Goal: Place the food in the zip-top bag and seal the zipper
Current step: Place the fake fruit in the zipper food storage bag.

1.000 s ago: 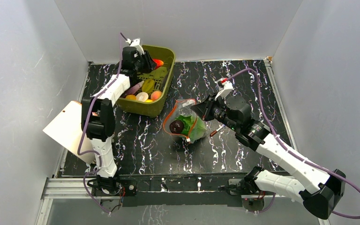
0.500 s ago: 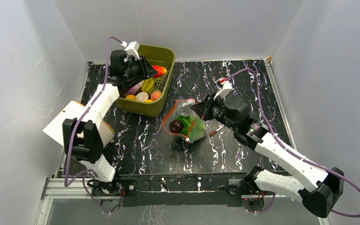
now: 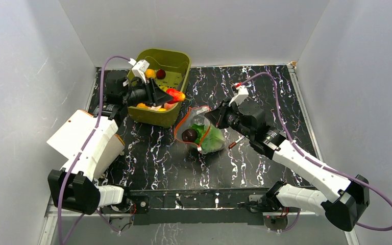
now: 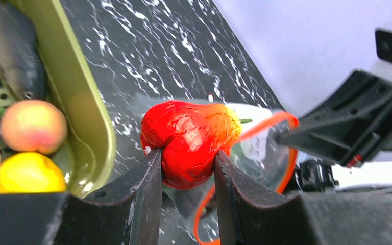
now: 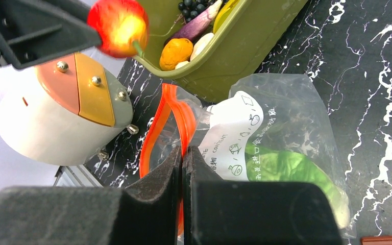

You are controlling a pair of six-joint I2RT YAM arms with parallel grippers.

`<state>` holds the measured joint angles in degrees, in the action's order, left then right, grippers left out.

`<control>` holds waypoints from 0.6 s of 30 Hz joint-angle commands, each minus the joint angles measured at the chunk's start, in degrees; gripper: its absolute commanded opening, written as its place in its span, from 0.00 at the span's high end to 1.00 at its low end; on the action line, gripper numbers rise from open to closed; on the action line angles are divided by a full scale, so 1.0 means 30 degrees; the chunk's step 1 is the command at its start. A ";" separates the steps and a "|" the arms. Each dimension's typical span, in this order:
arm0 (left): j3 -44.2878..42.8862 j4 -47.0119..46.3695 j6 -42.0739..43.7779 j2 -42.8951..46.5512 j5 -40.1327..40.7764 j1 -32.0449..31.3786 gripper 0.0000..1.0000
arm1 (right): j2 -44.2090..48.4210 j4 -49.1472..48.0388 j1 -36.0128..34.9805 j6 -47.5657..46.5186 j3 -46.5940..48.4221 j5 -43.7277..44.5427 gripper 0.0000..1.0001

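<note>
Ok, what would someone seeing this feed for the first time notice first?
The bright red fruit clamped in the left gripper, beside the rim of the olive bin. Next comes the clear zip-top bag at the middle of the table. Its orange zipper is pinched by the right gripper, and the green cabbage and dark purple ball are inside.

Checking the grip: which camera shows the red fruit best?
Left wrist: red fruit sits large and central, pinched in the left tool. Top view shows it tiny; right wrist shows it small, upper left.
</note>
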<state>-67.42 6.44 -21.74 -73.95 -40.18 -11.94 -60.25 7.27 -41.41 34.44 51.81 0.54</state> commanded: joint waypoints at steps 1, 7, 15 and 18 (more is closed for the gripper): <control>0.1034 -0.0090 -0.0457 0.1600 -0.2865 -0.0409 0.82 | -0.0062 -0.1500 -0.0055 0.0064 0.1208 0.0666 1.00; 0.2517 -0.0675 -0.1238 0.2947 -0.4159 -0.1007 0.82 | -0.0469 -0.1457 -0.0054 0.0085 0.1590 0.0871 1.00; 0.3371 0.0227 -0.0748 0.3503 -0.2660 -0.2128 0.82 | -0.0903 -0.1749 -0.0034 0.0447 0.1863 0.0543 1.00; 0.3526 0.0212 -0.0771 0.3290 -0.2121 -0.2432 0.82 | -0.1035 -0.1832 -0.0043 0.0587 0.1910 0.0310 1.00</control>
<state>-57.23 6.20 -24.62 -64.45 -48.60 -18.04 -63.26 7.03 -41.41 35.14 54.13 1.69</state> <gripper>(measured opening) 0.327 0.009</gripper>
